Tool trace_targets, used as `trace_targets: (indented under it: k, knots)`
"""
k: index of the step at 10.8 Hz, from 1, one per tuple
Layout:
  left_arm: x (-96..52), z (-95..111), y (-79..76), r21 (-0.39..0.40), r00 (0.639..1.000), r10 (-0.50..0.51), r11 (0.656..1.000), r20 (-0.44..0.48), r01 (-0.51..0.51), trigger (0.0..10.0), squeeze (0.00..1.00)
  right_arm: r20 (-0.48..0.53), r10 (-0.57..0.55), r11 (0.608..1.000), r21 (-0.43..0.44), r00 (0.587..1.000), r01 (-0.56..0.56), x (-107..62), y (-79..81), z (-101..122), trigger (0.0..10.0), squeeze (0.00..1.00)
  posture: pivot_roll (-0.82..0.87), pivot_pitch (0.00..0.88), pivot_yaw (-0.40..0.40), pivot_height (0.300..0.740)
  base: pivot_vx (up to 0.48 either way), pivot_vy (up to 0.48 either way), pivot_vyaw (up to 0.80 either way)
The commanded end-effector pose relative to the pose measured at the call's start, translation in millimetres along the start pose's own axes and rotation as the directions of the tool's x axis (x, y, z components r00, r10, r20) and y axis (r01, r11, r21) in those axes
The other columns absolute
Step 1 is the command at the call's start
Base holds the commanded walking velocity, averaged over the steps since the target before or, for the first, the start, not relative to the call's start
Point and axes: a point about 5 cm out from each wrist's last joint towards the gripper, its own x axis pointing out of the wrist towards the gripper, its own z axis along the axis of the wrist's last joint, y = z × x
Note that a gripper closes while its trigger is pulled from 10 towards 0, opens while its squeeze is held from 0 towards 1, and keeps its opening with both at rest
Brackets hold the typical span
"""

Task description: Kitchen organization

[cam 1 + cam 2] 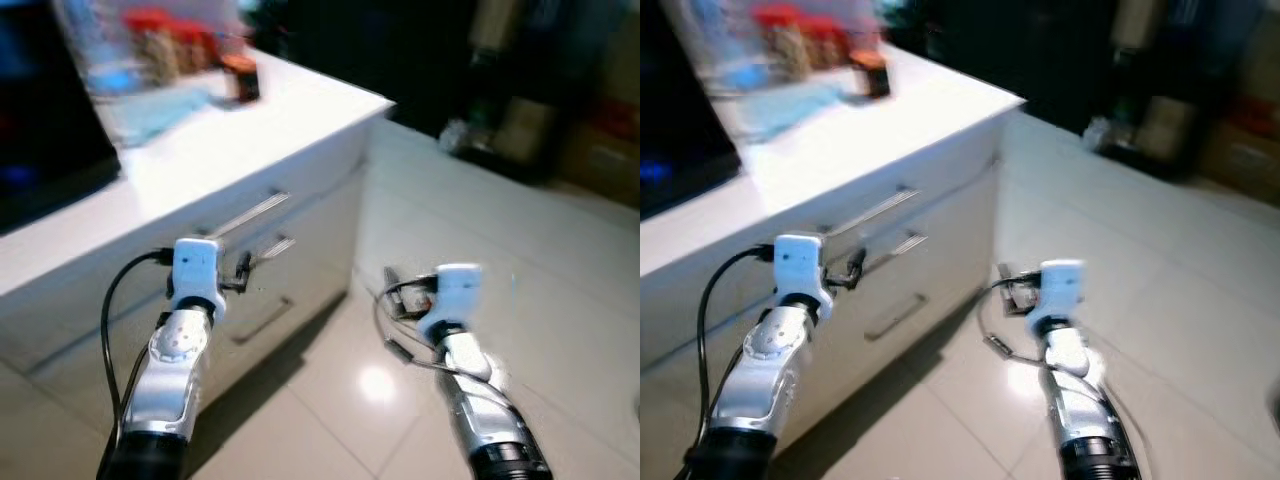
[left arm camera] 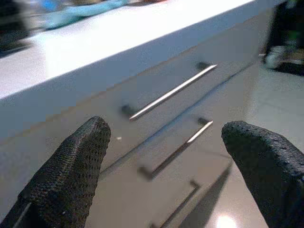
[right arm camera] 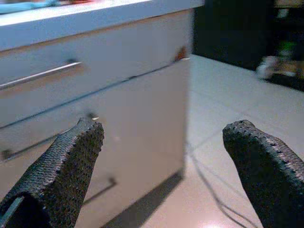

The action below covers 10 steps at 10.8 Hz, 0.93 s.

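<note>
A white cabinet with a white countertop [image 1: 200,160] stands ahead on my left, and its front has drawers with steel bar handles [image 2: 171,92]. My left gripper [image 2: 164,137] is open and held a short way in front of the upper handles, touching nothing. My right gripper [image 3: 161,137] is also open and empty. It hangs over the floor beside the cabinet's corner [image 3: 183,54]. Blurred red-lidded jars [image 1: 165,45] and a small dark jar [image 1: 241,78] stand at the far end of the countertop.
A blue cloth [image 1: 160,110] lies near the jars, and a dark appliance [image 1: 40,120] sits on the counter at the far left. Glossy pale floor tiles [image 1: 480,230] stretch to the right. Dark furniture and clutter [image 1: 520,120] stand at the back right.
</note>
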Motion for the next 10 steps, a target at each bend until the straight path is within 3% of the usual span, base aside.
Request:
trace_targets:
  k: [1,10]
  knots:
    - [0.1,0,-3.8,-0.022,1.0,0.002,1.0,-0.006,-0.003,10.0,0.0,-0.007,-0.012,1.0,0.006,1.0,0.012,-2.8,-4.8,-1,10.0,0.0,-0.02,0.0,0.018,0.74,0.0,0.0,0.79]
    - [6.1,3,5.1,-0.078,0.998,0.07,0.994,-0.008,-0.07,10.0,0.0,0.019,-0.018,1.0,0.005,1.0,0.018,6.8,-6.1,11,10.0,0.0,-0.01,0.001,-0.001,0.74,0.0,0.0,0.79]
